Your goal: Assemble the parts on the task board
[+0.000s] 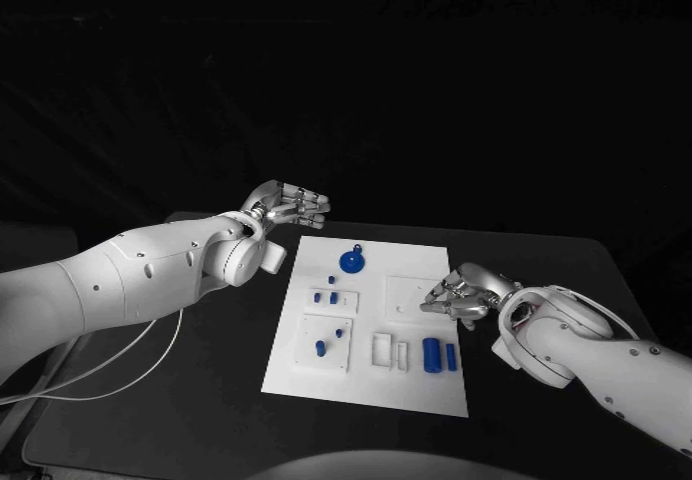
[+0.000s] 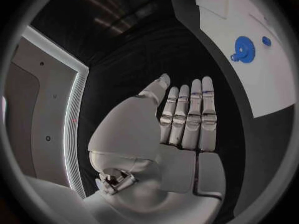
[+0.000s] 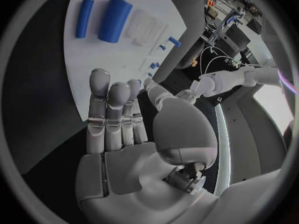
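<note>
The white task board (image 1: pixel 378 385) lies in the middle of the black table. On it sit a blue gear (image 1: pixel 352 262), small blue pegs (image 1: pixel 330 296) in white blocks, and two blue cylinders (image 1: pixel 440 356) side by side near its right edge. My left hand (image 1: pixel 289 208) hovers off the board's far left corner, fingers straight and empty (image 2: pixel 184 122); the gear (image 2: pixel 244 49) lies beyond its fingertips. My right hand (image 1: pixel 459 297) hangs over the board's right edge near a white square block, its fingers (image 3: pixel 115 114) stretched out and holding nothing. The cylinders (image 3: pixel 114 19) and pegs (image 3: pixel 154 64) lie ahead of it.
A pale cable (image 1: pixel 130 360) runs across the table to the left of the board, under my left arm. Bare black tabletop (image 1: pixel 173 420) surrounds the board on all sides. White slotted blocks (image 1: pixel 389 348) stand beside the cylinders.
</note>
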Motion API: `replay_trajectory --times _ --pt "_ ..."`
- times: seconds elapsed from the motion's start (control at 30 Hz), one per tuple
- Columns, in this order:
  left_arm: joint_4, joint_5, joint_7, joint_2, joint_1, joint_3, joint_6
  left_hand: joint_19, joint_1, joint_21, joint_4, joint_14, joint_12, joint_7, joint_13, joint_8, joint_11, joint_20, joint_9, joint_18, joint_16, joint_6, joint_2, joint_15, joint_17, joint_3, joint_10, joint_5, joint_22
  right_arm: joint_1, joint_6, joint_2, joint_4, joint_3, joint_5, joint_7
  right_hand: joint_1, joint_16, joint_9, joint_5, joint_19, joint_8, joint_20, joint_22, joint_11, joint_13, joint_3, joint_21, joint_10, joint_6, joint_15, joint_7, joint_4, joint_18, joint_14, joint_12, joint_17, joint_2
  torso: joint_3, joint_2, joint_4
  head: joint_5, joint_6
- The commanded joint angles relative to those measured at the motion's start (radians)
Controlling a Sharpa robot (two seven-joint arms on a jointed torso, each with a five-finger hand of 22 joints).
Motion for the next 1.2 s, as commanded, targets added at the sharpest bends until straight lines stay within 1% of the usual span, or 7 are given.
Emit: replay_trajectory --times 0.03,0.13,0.4,0.53,0.67,1.03,1.2 --pt "0.000 0.026 0.049 -0.002 -0.010 0.001 0.029 0.011 -0.022 0.003 0.016 0.012 -0.004 -0.002 -0.001 -0.003 -0.002 0.000 -0.001 0.009 0.000 -0.010 -0.005 0.000 0.002 -0.031 0.018 -0.011 -0.004 -0.001 0.151 -0.013 0.008 0.002 0.108 -0.138 -0.013 0.055 0.040 0.002 0.048 0.004 -0.004 0.019 -0.003 0.178 0.018 0.032 0.003 0.017 0.001 -0.002 0.013 -0.010 -0.009 0.157 0.064 -0.015 0.0047 -0.020 -0.0023 -0.019 -0.005" --pt "0.002 0.028 0.054 -0.005 -0.019 0.001 0.032 0.016 -0.022 -0.005 0.030 0.013 -0.004 -0.004 -0.001 -0.003 -0.004 0.002 -0.001 0.006 0.000 -0.012 0.001 0.002 0.002 -0.090 0.024 -0.045 -0.016 -0.001 0.193 -0.023 0.014 0.002 0.120 -0.198 -0.021 0.104 0.113 0.002 0.046 0.003 -0.005 0.034 -0.003 0.291 0.031 0.050 0.003 0.025 0.001 -0.010 0.034 -0.011 -0.017 0.243 0.132 -0.029 0.0051 -0.029 -0.0026 -0.029 -0.011" --pt "0.013 0.030 0.057 -0.009 -0.035 0.001 0.037 0.035 -0.023 -0.016 0.055 0.017 -0.004 -0.003 0.000 -0.002 -0.003 0.004 0.000 0.001 0.000 -0.019 0.037 0.003 0.004 -0.291 0.030 -0.084 -0.076 -0.003 0.252 -0.021 0.014 0.001 0.122 -0.320 -0.090 0.133 0.212 -0.003 0.046 0.003 -0.007 0.051 -0.005 0.335 0.045 0.068 0.013 0.014 0.001 -0.012 0.107 -0.012 -0.015 0.242 0.187 -0.073 0.0018 -0.046 -0.0021 -0.050 -0.025" --pt "0.020 0.030 0.048 -0.009 -0.039 0.001 0.043 0.033 -0.155 -0.019 0.139 0.008 -0.004 0.010 0.000 -0.005 0.007 0.002 -0.002 -0.004 0.000 -0.043 -0.004 0.006 -0.001 -0.344 0.008 -0.096 -0.082 -0.005 0.249 -0.013 0.010 -0.008 0.101 -0.356 -0.104 0.135 0.252 -0.002 0.046 0.002 -0.007 0.059 -0.004 0.353 0.054 0.075 0.018 0.007 0.000 -0.011 0.125 -0.012 -0.013 0.241 0.201 -0.081 -0.0027 -0.053 -0.0019 -0.064 -0.036" --pt "0.025 0.031 0.047 -0.009 -0.040 0.001 0.043 0.029 -0.142 -0.020 0.217 -0.004 -0.002 0.013 0.000 -0.001 0.011 0.005 0.000 -0.005 0.002 -0.054 -0.054 0.010 -0.001 -0.292 -0.005 -0.095 -0.097 -0.006 0.244 -0.004 0.005 -0.019 0.091 -0.370 -0.109 0.128 0.329 -0.001 0.047 0.003 -0.004 0.079 -0.005 0.409 0.066 0.081 0.031 -0.009 0.002 -0.012 0.138 -0.013 -0.009 0.233 0.232 -0.088 -0.0067 -0.056 -0.0018 -0.070 -0.043" --pt "0.037 0.031 0.048 -0.009 -0.041 0.001 0.045 0.022 -0.140 -0.020 0.275 -0.020 -0.003 0.018 0.000 -0.003 0.015 0.010 -0.001 -0.004 0.000 -0.071 -0.082 0.015 -0.002 -0.289 -0.017 -0.096 -0.117 -0.006 0.225 0.024 -0.013 -0.058 0.077 -0.378 -0.114 0.127 0.335 -0.002 0.048 -0.001 -0.003 0.097 -0.004 0.452 0.066 0.084 0.050 -0.007 0.003 -0.012 0.145 -0.014 0.000 0.233 0.258 -0.087 -0.0080 -0.054 0.0010 -0.076 -0.052" --pt "0.040 0.033 0.047 -0.010 -0.042 0.001 0.045 0.022 -0.126 -0.020 0.346 -0.022 -0.003 0.019 0.000 -0.002 0.015 0.009 0.000 -0.006 0.000 -0.074 -0.105 0.015 -0.002 -0.295 -0.018 -0.096 -0.120 -0.006 0.242 0.036 -0.024 -0.079 0.074 -0.382 -0.122 0.129 0.332 -0.002 0.048 -0.002 -0.003 0.104 -0.003 0.467 0.064 0.089 0.053 -0.008 0.004 -0.011 0.150 -0.014 0.001 0.238 0.266 -0.090 -0.0074 -0.052 0.0009 -0.077 -0.055"
